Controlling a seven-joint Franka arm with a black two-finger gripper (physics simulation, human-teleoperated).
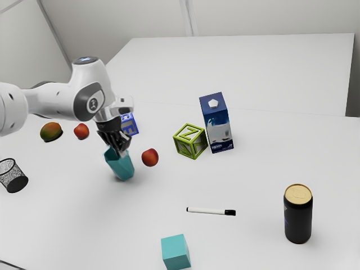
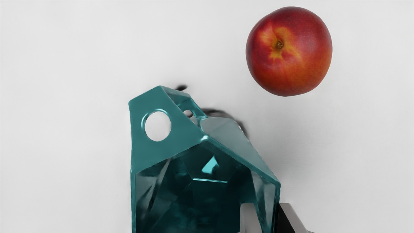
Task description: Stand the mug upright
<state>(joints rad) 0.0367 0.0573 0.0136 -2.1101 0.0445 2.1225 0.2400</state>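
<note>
The gripper [image 1: 120,149] points down at the rim of the teal faceted mug [image 1: 121,165], which leans somewhat in the exterior view with its mouth up towards the hand. In the wrist view the mug [image 2: 168,142] shows its open mouth and a handle part with a round hole. One finger of the gripper [image 2: 269,216] is inside the mouth and the other outside, with the mug's wall pinched between them. Whether the mug's base touches the table cannot be told.
A red peach [image 1: 150,157] [image 2: 288,51] lies close beside the mug. Behind the hand is a blue letter block [image 1: 129,125]. Towards the exterior view's right are a green block [image 1: 190,141], carton [image 1: 217,124], marker [image 1: 209,211] and can [image 1: 298,216]; a teal cube [image 1: 176,252] sits nearer the camera.
</note>
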